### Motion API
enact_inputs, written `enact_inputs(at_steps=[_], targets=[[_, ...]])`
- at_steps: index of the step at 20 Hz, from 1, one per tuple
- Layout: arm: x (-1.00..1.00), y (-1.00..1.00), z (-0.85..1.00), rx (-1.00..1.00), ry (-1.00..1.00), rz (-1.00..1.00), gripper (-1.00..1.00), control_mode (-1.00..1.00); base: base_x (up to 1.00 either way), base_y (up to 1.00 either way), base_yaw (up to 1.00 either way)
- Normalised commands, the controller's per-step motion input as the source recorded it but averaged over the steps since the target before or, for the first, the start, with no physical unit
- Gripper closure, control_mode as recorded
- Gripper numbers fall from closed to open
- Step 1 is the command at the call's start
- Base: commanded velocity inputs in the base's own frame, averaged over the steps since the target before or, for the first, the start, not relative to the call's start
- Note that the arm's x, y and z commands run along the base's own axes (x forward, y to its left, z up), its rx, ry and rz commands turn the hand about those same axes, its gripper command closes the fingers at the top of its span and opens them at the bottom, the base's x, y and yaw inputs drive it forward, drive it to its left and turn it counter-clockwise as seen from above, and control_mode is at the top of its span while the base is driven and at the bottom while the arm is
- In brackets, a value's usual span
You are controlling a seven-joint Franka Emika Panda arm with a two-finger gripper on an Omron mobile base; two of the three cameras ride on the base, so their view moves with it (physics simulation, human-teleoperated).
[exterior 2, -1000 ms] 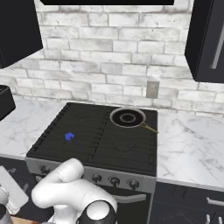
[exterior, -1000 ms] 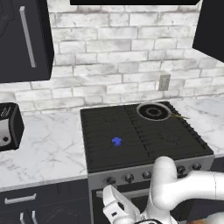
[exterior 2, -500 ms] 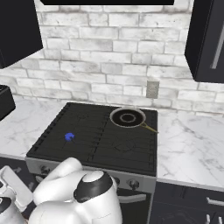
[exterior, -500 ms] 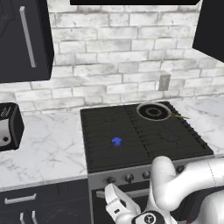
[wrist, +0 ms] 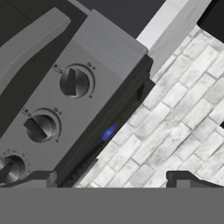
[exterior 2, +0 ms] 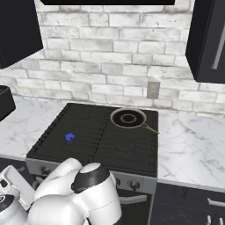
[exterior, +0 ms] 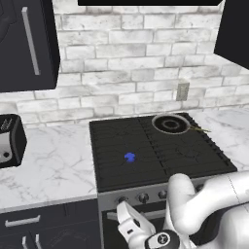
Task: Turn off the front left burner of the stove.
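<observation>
End effector [exterior: 127, 220] sits low in front of the stove [exterior: 160, 146], just below the left end of its steel strip [wrist: 103, 48]. Fingers are spread wide w/ nothing between them, same as a sec ago. What changed: the arm has risen further up and across the stove front. Its elbow now covers more of the strip's middle in the right base view, while the hand has barely shifted. Hand view looks along the strip at three knobs: knob 1 [wrist: 74, 82], knob 2 [wrist: 40, 127], and knob 3 [wrist: 8, 168], which is closest to the fingers. None is touched yet, and I can't tell which one feeds the front left burner [exterior: 121, 158]. That burner is the near-left quarter of the stove top, and its flame [exterior: 129, 156] is blue as before, so the task is not done. Looks like approach/aim phase; next it prob. needs to close in on the right knob. Pan [exterior: 170, 123] is at the stove's far right, untouched. Behind the stove is the brick wall [exterior: 126, 82].
</observation>
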Motion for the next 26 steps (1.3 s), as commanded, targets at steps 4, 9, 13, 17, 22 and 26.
enact_inputs(at_steps=[4,9,13,17,22,26], targets=[[0.22,-0.01,-0.17,-0.01,0.0,-0.02,-1.0,-1.0,0.0,0.0,0.0],[0.16,0.0,-0.23,-0.03,-0.02,-0.02,-1.0,-1.0,0.0,0.0,0.0],[0.23,0.0,-0.18,-0.02,-0.03,-0.03,-1.0,-1.0,0.0,0.0,0.0],[0.18,0.0,-0.24,-0.01,-0.04,-0.01,-1.0,-1.0,0.0,0.0,0.0],[0.31,0.0,-0.19,0.0,-0.01,-0.01,-1.0,-1.0,0.0,0.0,0.0],[0.33,0.0,-0.14,0.0,0.0,0.0,-1.0,-1.0,0.0,0.0,0.0]])
